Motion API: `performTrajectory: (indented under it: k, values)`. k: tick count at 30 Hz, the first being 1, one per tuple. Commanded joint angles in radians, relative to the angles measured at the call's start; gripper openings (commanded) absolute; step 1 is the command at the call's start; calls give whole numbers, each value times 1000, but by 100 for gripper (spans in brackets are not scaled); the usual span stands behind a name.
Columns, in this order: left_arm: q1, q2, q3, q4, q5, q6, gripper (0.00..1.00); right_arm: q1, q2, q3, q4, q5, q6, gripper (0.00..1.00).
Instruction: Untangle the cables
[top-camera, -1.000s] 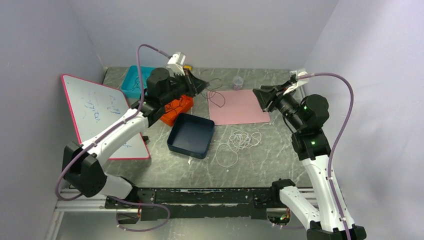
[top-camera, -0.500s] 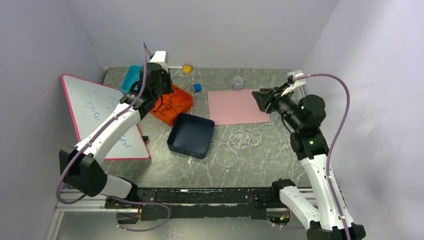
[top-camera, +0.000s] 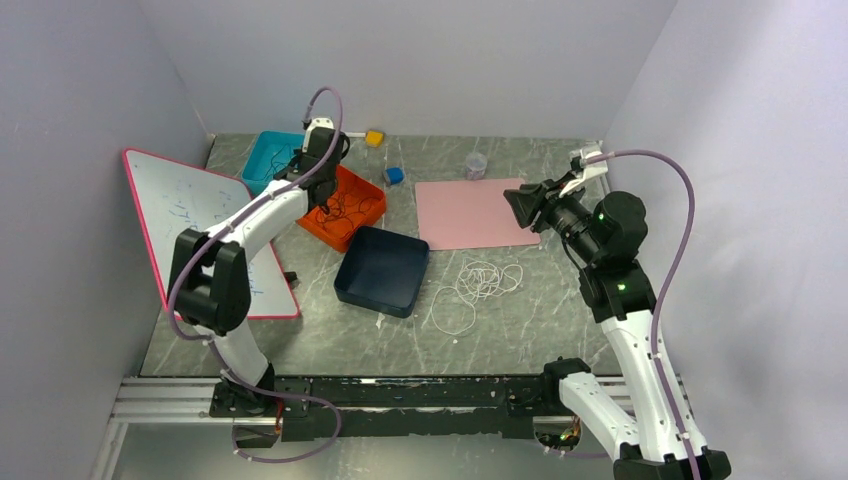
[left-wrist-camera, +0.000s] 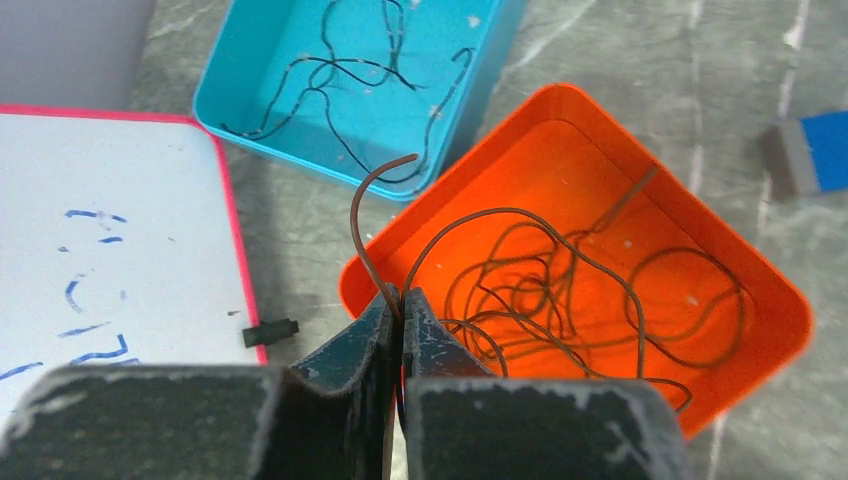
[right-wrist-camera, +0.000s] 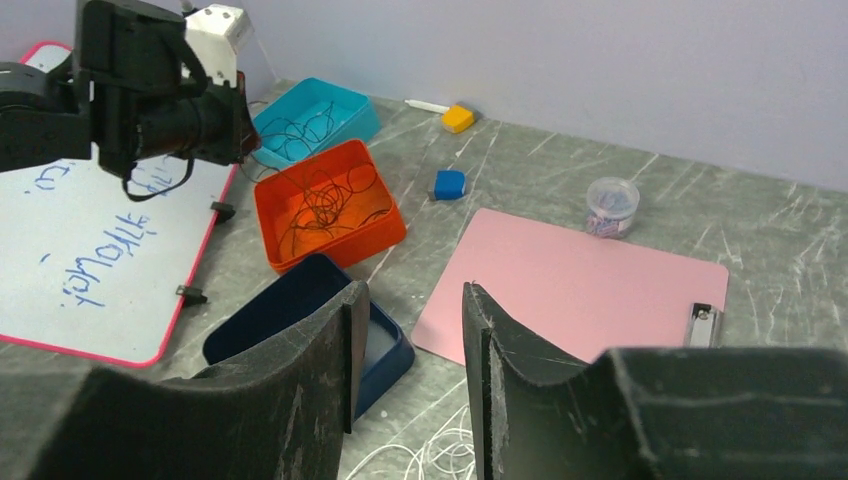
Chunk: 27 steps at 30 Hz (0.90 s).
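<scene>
The grey tabletop carries a whiteboard to the left of the left tool. A pink mat sits just ahead of the right tool.

An orange tray lies directly under the left tool's tips, with a teal tray just beyond them. A navy tray shows past the right tool's left finger.

The white cable lies in loose loops on the bare tabletop, below the right tool and nearer the bases. The brown cable is heaped in the orange tray, and a black cable rests in the teal one.

The left tool is pinched tight on the brown cable near its free end, which curls up past the tips. The right tool stands partly parted and holds nothing.

These wires look light, limp and a little springy, and likely to snag on their own loops. An end seems the best place to grip, drawn out slowly.
</scene>
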<state>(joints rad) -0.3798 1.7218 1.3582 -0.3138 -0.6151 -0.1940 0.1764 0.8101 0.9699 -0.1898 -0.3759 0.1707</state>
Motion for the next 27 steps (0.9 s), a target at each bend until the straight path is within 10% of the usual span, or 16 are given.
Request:
performTrajectory:
  k: [1,27]
  values:
    - [17,52,62,14,-130,29,7,3,-21,-23,-7,8,-15,43]
    - [29,366,162,13,38,57,7,4,-20,-48,-8,-9,-1,43]
